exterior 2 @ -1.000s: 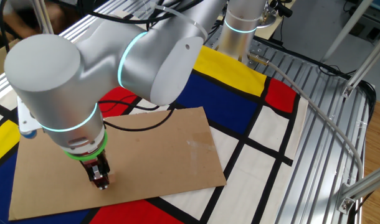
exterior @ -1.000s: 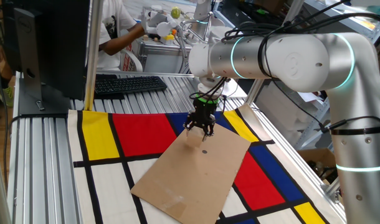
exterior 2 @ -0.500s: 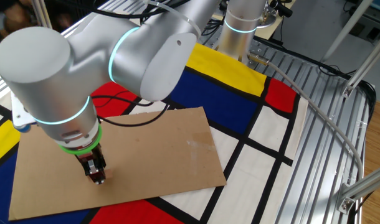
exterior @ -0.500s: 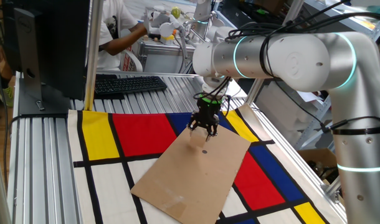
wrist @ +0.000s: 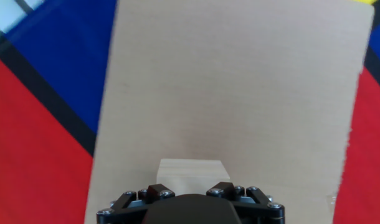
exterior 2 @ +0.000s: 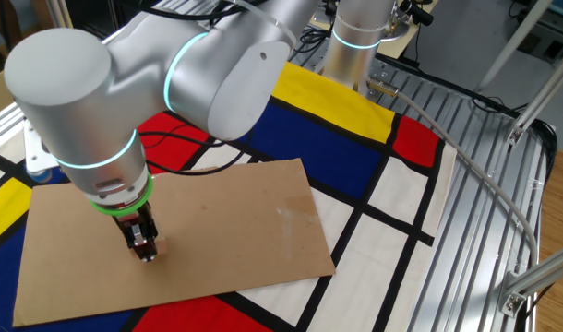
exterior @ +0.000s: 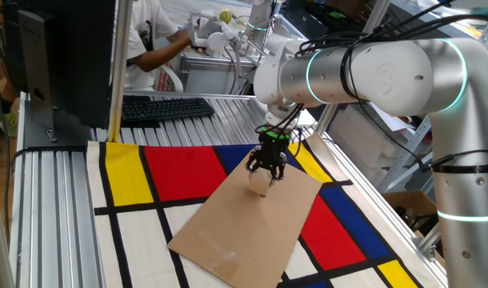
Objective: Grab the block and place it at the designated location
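- Hanging over the cardboard sheet (exterior: 248, 220), the gripper (exterior: 266, 166) points straight down, with the block (wrist: 191, 175) between its fingertips.
- In the hand view the pale cube is held above the cardboard between the two dark fingers (wrist: 157, 191), at the 6 o'clock edge of the picture; the fingers stand apart to either side of it.
- From the one fixed view the block (exterior: 259, 186) shows as a small tan shape over the sheet, held between the fingers, toward the sheet's 12 o'clock end.
- In the other fixed view the gripper (exterior 2: 143, 243) stands over the sheet's 8 o'clock part, and the arm's large grey joint (exterior 2: 69, 101) covers much of the mat behind it.
- The cardboard lies slanted on the red, yellow and blue patterned mat (exterior: 180, 172), whose black lines run out from under it.
- At 10 o'clock from the sheet in the one fixed view, a black keyboard (exterior: 166, 107) rests on the ribbed metal table (exterior: 56, 216), beside a dark monitor (exterior: 64, 56).
- A person (exterior: 152, 40) in a white shirt stands beyond the keyboard, at 11 o'clock.
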